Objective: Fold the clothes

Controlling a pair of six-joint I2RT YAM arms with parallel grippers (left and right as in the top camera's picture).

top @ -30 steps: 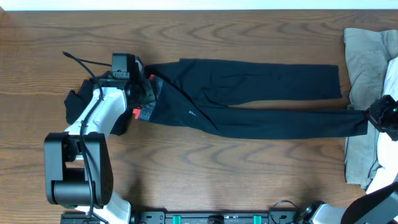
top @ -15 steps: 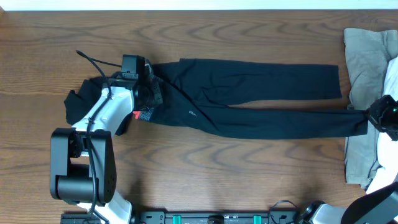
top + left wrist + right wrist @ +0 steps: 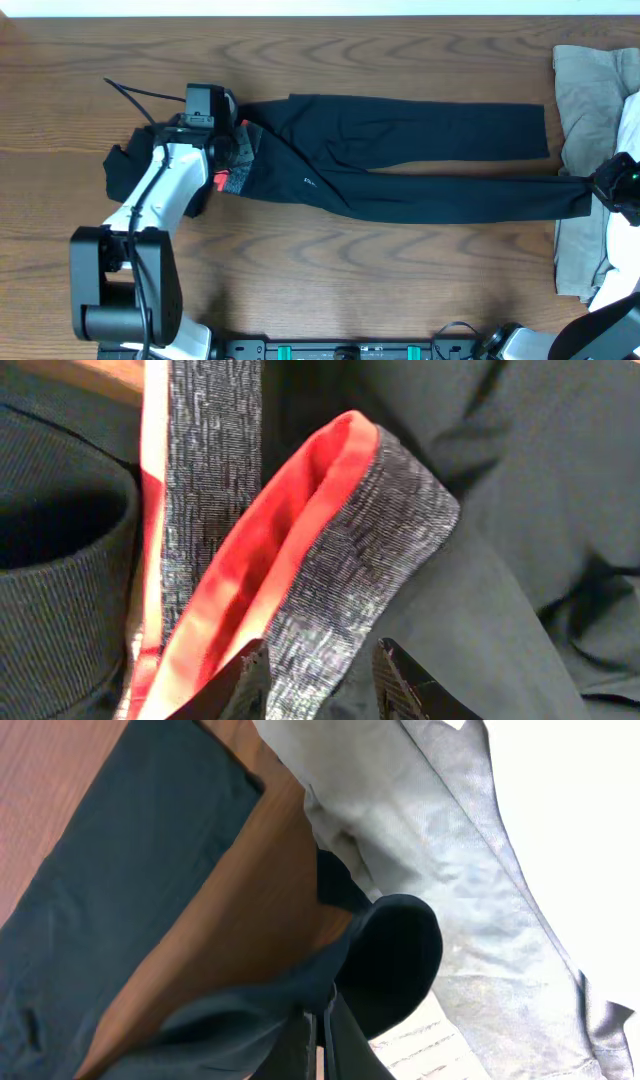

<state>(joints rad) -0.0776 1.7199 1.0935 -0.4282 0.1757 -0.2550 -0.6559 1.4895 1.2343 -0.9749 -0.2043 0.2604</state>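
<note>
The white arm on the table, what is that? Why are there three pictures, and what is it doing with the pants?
That is a robot arm. There are two of them, and each ends in a two-finger pincher called a gripper. One picture looks straight down from a camera above the table. Long black pants lie stretched out across the wood. The other two pictures come from little cameras on the arms' wrists, so everything looks very close up. The left gripper is partly open above the pants' grey waistband with the red edge and is not pinching it. The right gripper is closed on the end of one leg, at the far side. Beside it lie a khaki cloth and something white. The job is to fold the clothes.
</note>
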